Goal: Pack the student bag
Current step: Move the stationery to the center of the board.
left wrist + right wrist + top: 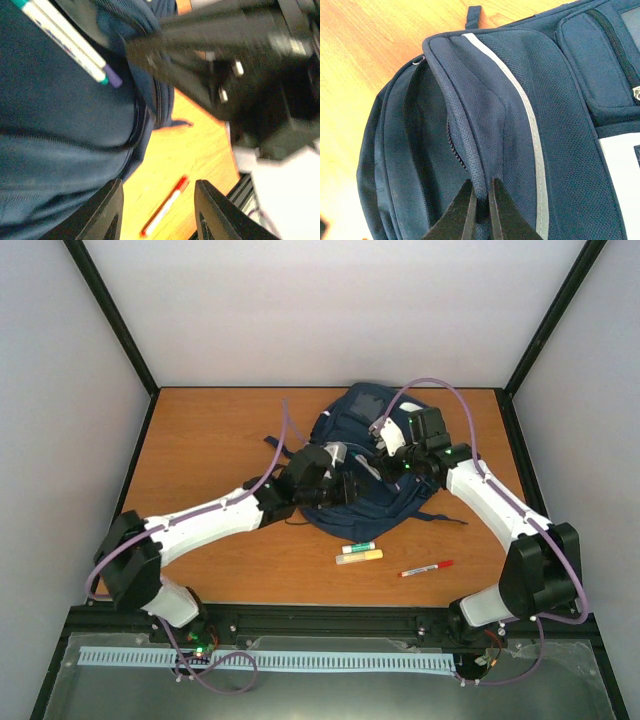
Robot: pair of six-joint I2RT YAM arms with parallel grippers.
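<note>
Student bag [365,430] is seen lying on the table [215,430], past the middle and slightly right of centre, between the two arms. Navy fabric, a pale stripe and a pale label patch are noted in the right wrist view.

Right claw [481,210]: closed on a fold of the student bag's fabric beside an opened zip [454,147]. The fold is pinched between the two dark fingers and the compartment beside it gapes open. From above, this claw [386,452] is seen over the upper part of the bag.

Left claw [159,212]: jaws are held apart and nothing is gripped between them. It is held up above the bag, with the table's wood visible through the gap. From above it [352,486] is seen over the bag's near part.

Two white-bodied markers [70,42] are seen side by side against the dark fabric, tips teal and purple. Whether they are inside a pocket cannot be told.

On the table just in front of the bag, a green-capped marker [358,546] and a yellow marker [359,556] are laid side by side. A red pen [427,567] is set apart to their right.
</note>
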